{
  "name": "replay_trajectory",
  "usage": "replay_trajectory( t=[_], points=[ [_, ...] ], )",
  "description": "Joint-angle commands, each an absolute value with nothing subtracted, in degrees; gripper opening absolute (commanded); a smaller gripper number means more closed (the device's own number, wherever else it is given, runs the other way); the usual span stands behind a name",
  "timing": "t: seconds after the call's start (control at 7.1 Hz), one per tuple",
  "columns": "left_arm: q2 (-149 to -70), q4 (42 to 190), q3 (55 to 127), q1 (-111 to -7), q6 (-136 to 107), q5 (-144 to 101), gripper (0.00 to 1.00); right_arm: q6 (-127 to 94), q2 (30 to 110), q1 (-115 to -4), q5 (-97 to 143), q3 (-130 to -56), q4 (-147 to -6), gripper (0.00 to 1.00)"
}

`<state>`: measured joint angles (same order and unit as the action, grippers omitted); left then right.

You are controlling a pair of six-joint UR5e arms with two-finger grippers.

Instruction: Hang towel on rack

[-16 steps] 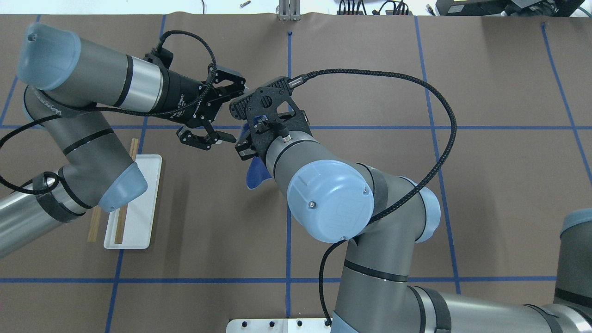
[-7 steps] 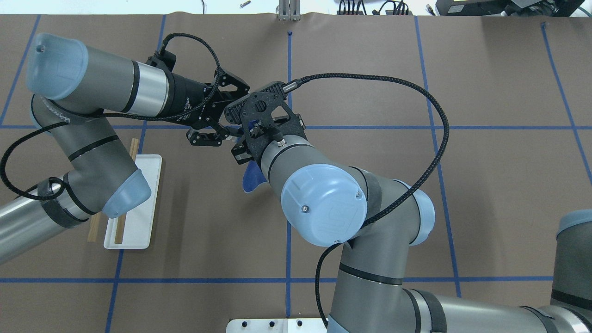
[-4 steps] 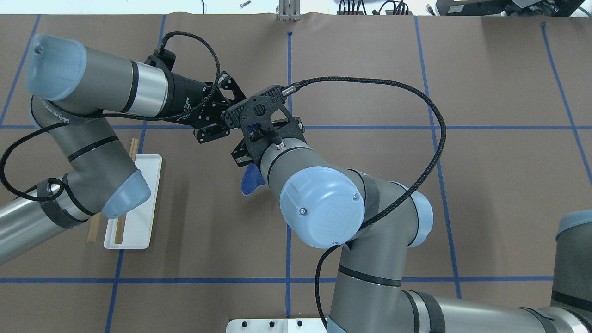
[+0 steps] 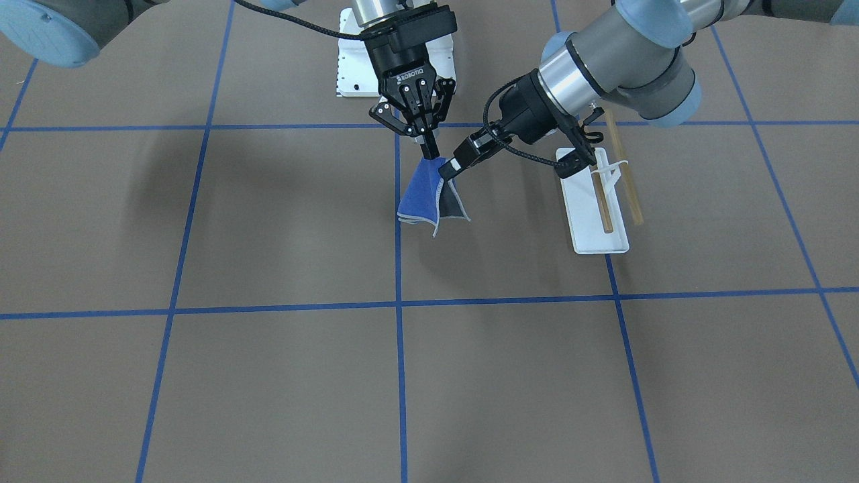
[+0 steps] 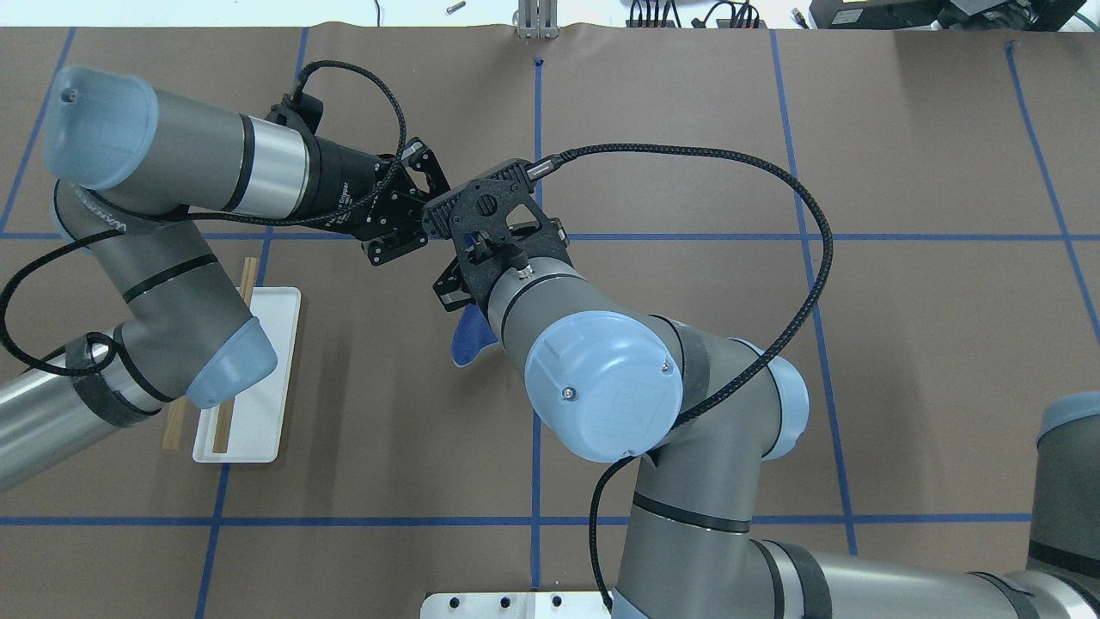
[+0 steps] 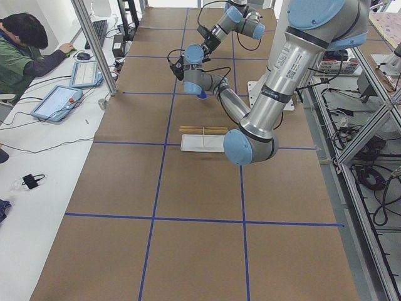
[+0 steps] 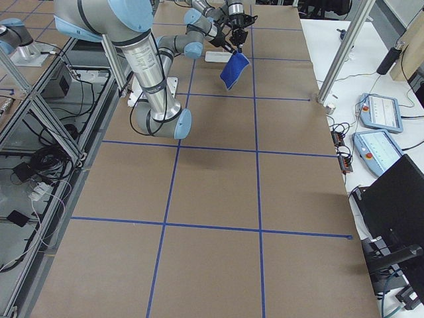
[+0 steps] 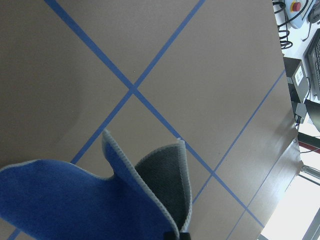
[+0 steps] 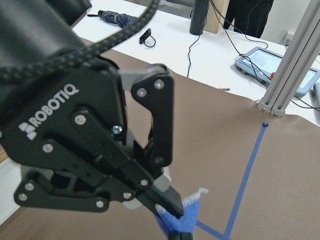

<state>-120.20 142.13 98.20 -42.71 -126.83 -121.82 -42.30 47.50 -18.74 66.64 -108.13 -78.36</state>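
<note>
Found the towel (image 4: pixel 419 196) hanging over about the middle of the worktop (image 4: pixel 268 235), well away from every edge. Logged the blue face showing toward the operators' edge and the right end, the grey face on the flap toward the left end, and pale stitching along the rims. Cannot tell contact between the lowest corner and the worktop.

Noted the right pincer (image 4: pixel 430 153) pointing down at a slant, fingers drawn fully together on the towel's top corner. Noted the left pincer (image 4: pixel 448 168) reaching in sideways from the left-end side, fingers likewise pressed together, nipping the towel's upper edge just beside the right pincer's hold. Checked this in the right wrist view: left fingertips (image 9: pixel 166 198) pinched tight, with a tuft of blue cloth and white stitching poking out past them. From the left wrist, saw cloth draped below, blue in front and a grey curl behind.

Placed the rack (image 4: pixel 587 221) flat on the worktop toward the left end, apart from the towel, lying lengthwise from the robot-side edge toward the operators' edge. Counted two wooden dowels (image 4: pixel 604 201), parallel, above the white base. In the overhead view, found part of the rack hidden under the left arm's elbow.

Spotted blue tape lines (image 4: pixel 397 376) gridding the worktop, and a seated operator (image 6: pixel 19 53) at a side table beyond the operators' edge.
</note>
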Motion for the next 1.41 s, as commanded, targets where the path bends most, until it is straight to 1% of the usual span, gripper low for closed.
replay_trajectory(
  t=[0.0,0.14,0.28,0.42,0.56,0.85,0.99,1.13,1.27],
  points=[
    [-120.1,142.1,98.4,-42.8,-126.8,-121.8,0.0,-42.5,47.9,-19.1,67.8,-109.6,-78.0,0.87],
    [-119.9,142.1,98.9,-43.0,-126.8,-121.8,0.0,-46.8,48.8,-19.3,69.3,-112.0,-78.2,1.0],
    [-119.5,142.1,99.5,-43.2,-126.7,-121.8,0.0,-48.1,49.5,-23.1,76.4,-112.9,-78.8,1.0],
    [-117.1,142.1,101.6,-43.3,-126.6,-122.0,0.0,-48.3,52.2,-28.2,85.3,-112.9,-78.9,1.0],
    [-113.7,142.1,104.6,-44.3,-126.3,-122.6,0.0,-47.7,56.0,-33.3,91.2,-112.6,-79.7,1.0],
    [-106.5,142.0,108.7,-44.9,-119.9,-123.7,0.0,-42.8,57.6,-43.3,104.2,-109.3,-83.7,1.0],
    [-104.2,142.1,108.9,-46.6,-118.0,-123.9,0.0,-41.8,57.7,-46.9,108.4,-105.9,-85.4,1.0],
    [-101.0,143.6,108.8,-48.6,-116.4,-123.9,0.0,-41.7,59.4,-49.2,108.9,-105.2,-86.0,1.0],
    [-96.2,148.0,108.5,-50.4,-112.5,-123.9,0.0,-41.7,61.9,-51.3,109.2,-105.0,-86.1,1.0]
  ],
)
